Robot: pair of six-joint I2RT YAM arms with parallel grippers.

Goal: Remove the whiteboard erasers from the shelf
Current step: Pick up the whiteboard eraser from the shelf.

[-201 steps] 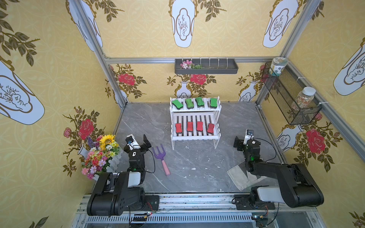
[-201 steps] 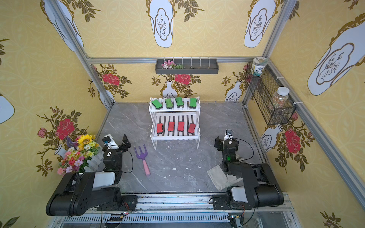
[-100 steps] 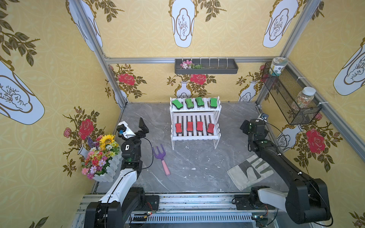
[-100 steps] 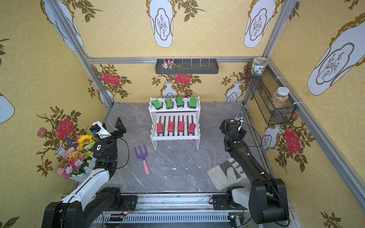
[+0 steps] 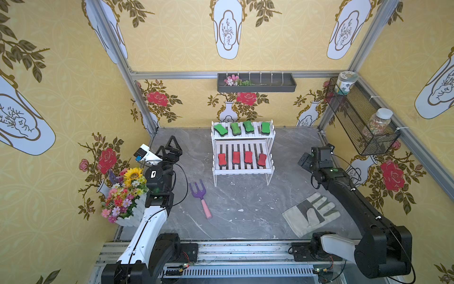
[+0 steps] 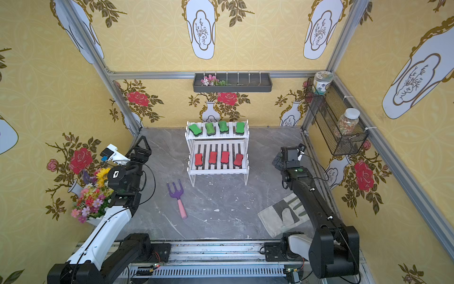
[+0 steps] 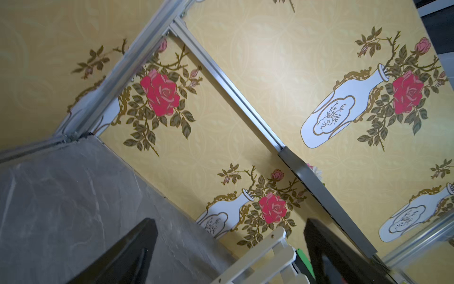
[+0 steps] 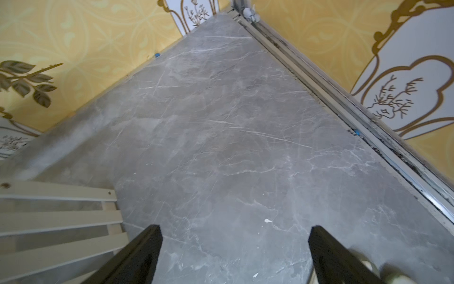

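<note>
We find all eight whiteboard erasers [image 5: 236,157] resting on the white two-tier shelf [image 5: 243,170], which stands at the far middle of the grey marbled table [image 5: 245,204]. The four green erasers [image 5: 235,128] line the upper, farther tier, and the four red erasers [image 5: 248,157] sit in a row on the lower, nearer tier.

To the left of the shelf and well apart from it, the left gripper [image 5: 168,147] hangs above the table with its jaws spread wide and nothing between them. Its wrist view catches a shelf corner and the edge of one green eraser. To the right, also apart, the right gripper [image 5: 304,161] stands just as wide and empty, and its wrist view takes in the ends of the shelf slats.

Nearer us, a purple garden fork [image 5: 200,194] lies left of centre and a grey work glove [image 5: 310,214] lies at the near right. A flower bouquet [image 5: 125,194] fills the near left corner. We also note a dark wall tray [image 5: 255,83] on the far wall and a wire basket [image 5: 361,123] holding two jars on the right wall.
</note>
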